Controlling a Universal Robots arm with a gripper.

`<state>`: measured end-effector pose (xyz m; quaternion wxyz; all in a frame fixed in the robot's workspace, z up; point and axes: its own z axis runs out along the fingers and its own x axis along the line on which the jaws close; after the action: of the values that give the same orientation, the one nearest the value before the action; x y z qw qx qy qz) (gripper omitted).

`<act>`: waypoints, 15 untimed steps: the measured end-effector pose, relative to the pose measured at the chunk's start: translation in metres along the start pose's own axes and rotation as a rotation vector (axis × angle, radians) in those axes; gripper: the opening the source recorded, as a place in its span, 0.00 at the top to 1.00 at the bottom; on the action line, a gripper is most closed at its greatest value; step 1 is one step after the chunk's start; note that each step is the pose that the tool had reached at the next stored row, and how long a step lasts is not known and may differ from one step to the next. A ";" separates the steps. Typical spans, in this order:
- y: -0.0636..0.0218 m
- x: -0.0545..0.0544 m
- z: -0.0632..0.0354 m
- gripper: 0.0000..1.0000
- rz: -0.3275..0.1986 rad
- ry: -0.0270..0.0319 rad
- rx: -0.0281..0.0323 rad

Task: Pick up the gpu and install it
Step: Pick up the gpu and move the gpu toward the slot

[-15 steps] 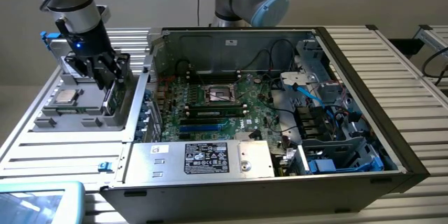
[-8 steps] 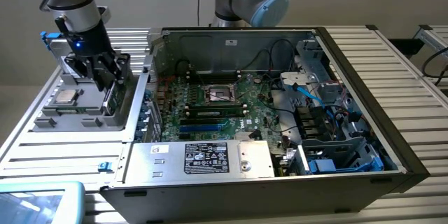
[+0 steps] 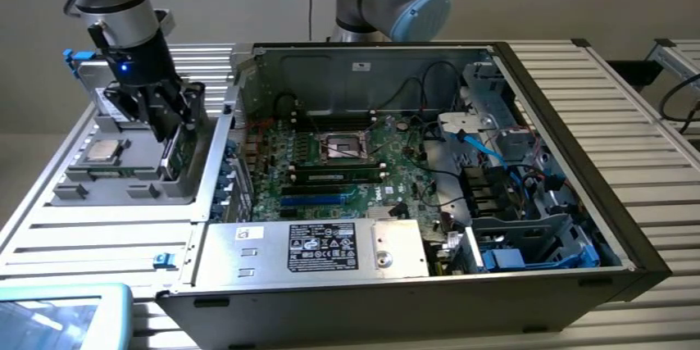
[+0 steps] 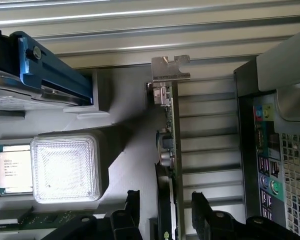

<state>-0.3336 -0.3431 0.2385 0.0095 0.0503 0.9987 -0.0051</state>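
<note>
- Gripper [image 3: 170, 131] hangs low over the grey tray [image 3: 77, 190] at the exterior view's left, beside the open case [image 3: 569, 202].
- Jaws are spread wide and grasp nothing. In the wrist view the gripper [image 4: 166, 217] has one finger [image 4: 132, 210] on each side of the gpu [image 4: 173, 145], with a gap showing between each finger and the card.
- Gpu [image 3: 179, 156] stands on edge in the tray, on the side nearest the case, directly under the gripper.
- Seen edge-on from the wrist, the green board runs away from the fingers, its black cooler faces the cpu side, and its silver bracket [image 4: 170, 68] is at the far end.
- Cpu [image 4: 12, 170] lies flat in a tray pocket, well apart from the gpu, next to a bright glaring square [image 4: 65, 169]. In the exterior view the cpu [image 3: 103, 152] sits on the side of the gripper away from the case.
- Drive [image 4: 45, 67] with a blue rail rests at the tray's far corner.
- Case lies open on the slatted table [image 3: 98, 239], with the motherboard [image 3: 328, 165] exposed and its slots bare of any card.
- Rear ports [image 4: 270, 170] of the case show near the gpu in the wrist view.
</note>
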 end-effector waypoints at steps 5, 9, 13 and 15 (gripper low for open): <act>0.0000 0.000 0.0000 0.62 0.000 0.0001 0.0001; 0.0001 0.000 0.0000 0.64 0.000 0.0001 0.0000; 0.0001 0.000 -0.0001 0.73 0.000 0.0002 0.0001; 0.0001 0.000 -0.0001 0.73 0.000 0.0002 0.0001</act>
<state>-0.3336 -0.3431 0.2386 0.0094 0.0503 0.9987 -0.0051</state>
